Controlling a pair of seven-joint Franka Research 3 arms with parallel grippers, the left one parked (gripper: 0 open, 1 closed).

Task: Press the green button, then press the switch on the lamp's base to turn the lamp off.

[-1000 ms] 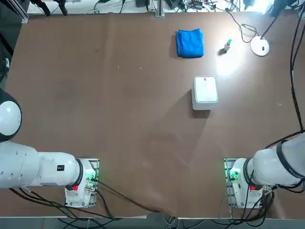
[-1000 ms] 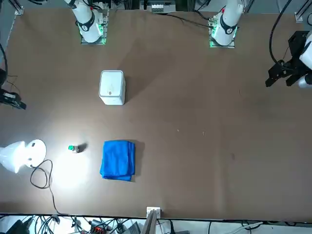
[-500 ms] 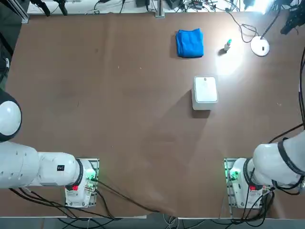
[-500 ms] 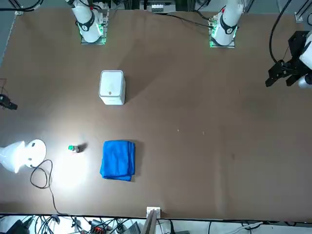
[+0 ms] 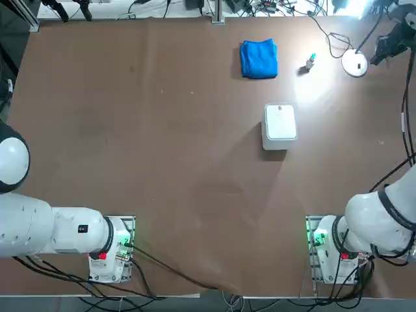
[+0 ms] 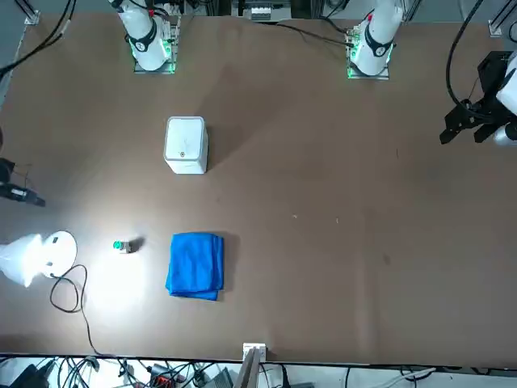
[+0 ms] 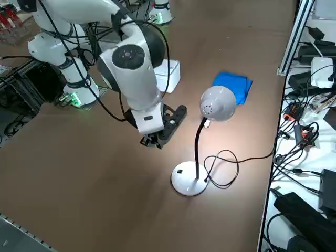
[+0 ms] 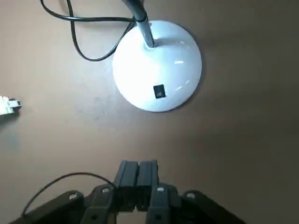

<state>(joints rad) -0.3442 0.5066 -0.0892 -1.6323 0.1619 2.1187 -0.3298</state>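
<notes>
The green button (image 5: 311,60) stands near the table's far edge, between the blue cloth (image 5: 259,58) and the lamp's base (image 5: 354,63), apart from both. It sits in the pool of light the lamp (image 7: 216,105) throws on the table, so the lamp is plainly on. The base is a flat white disc by the table's far corner on the robot's right side, with its black cord (image 8: 79,32) looping beside it and the switch (image 8: 159,91) showing as a small dark square on top, near the foot of the stalk. The white square box (image 5: 280,122) lies nearer the robot, well apart from all of this.

The right gripper (image 8: 137,179) hangs above the table just beside the lamp's base, pointing down, its two fingers clenched together with nothing between them. In the wrist view the switch lies ahead of the fingertips, not under them, and the button is off to one side.

Whether the button has been pressed cannot be told. With the lamp lit and the gripper close to its base, the step in hand looks like the approach to the switch. The next move calls for bringing the closed fingertips over the small dark square, then pushing straight down, keeping clear of the stalk and cord.
</notes>
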